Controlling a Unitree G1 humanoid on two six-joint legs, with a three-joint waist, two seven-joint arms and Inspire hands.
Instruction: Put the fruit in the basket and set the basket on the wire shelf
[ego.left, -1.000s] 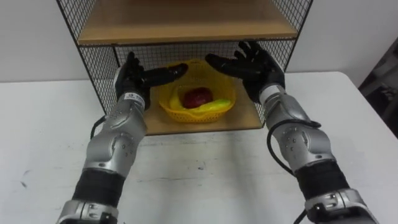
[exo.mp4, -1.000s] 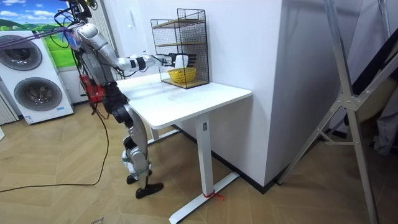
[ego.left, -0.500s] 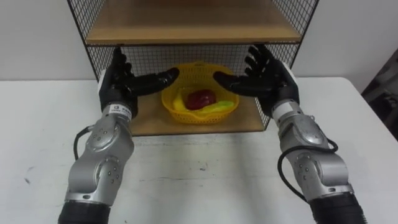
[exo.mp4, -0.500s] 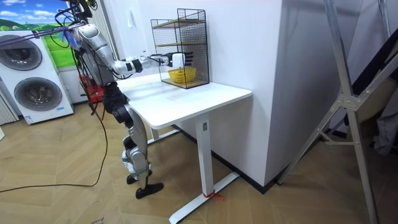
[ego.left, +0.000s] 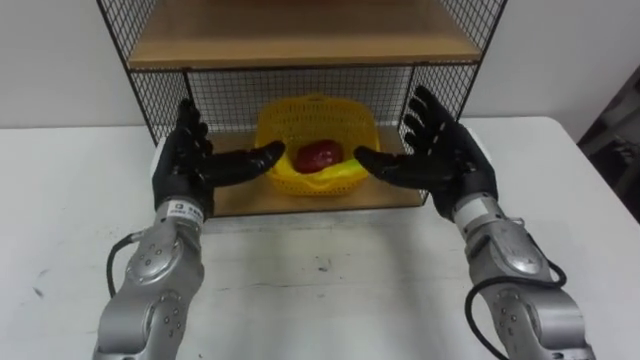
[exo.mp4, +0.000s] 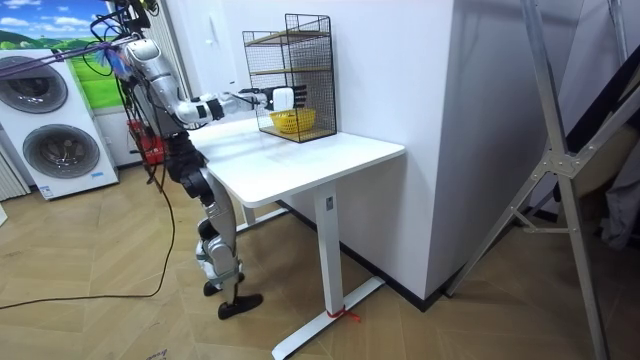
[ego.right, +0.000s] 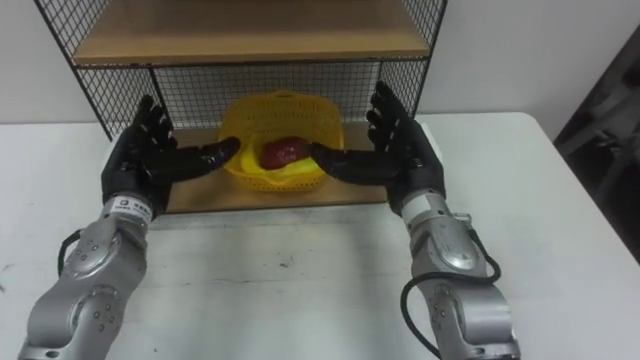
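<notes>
A yellow basket (ego.left: 318, 140) (ego.right: 282, 135) stands on the bottom board of the wire shelf (ego.left: 300, 45) (exo.mp4: 290, 70). A red fruit (ego.left: 318, 155) (ego.right: 282, 151) and a yellow fruit (ego.left: 335, 171) lie in it. My left hand (ego.left: 190, 165) (ego.right: 145, 158) is open at the shelf's front left, palm turned towards the basket and apart from it. On the other side my right hand (ego.left: 445, 160) (ego.right: 395, 155) is open too, in front of the shelf's right part, its thumb short of the basket. In the room view I stand at the white table (exo.mp4: 300, 160) with both arms stretched towards the shelf.
The shelf's wooden upper board (ego.left: 300, 45) hangs low over the basket, with wire mesh at the sides and back. White tabletop (ego.left: 320, 280) lies bare in front of the shelf. Washing machines (exo.mp4: 50, 120) stand at the room view's left.
Both hands have drawn back out of the shelf and down towards me, away from the basket. The basket stays on the bottom board.
</notes>
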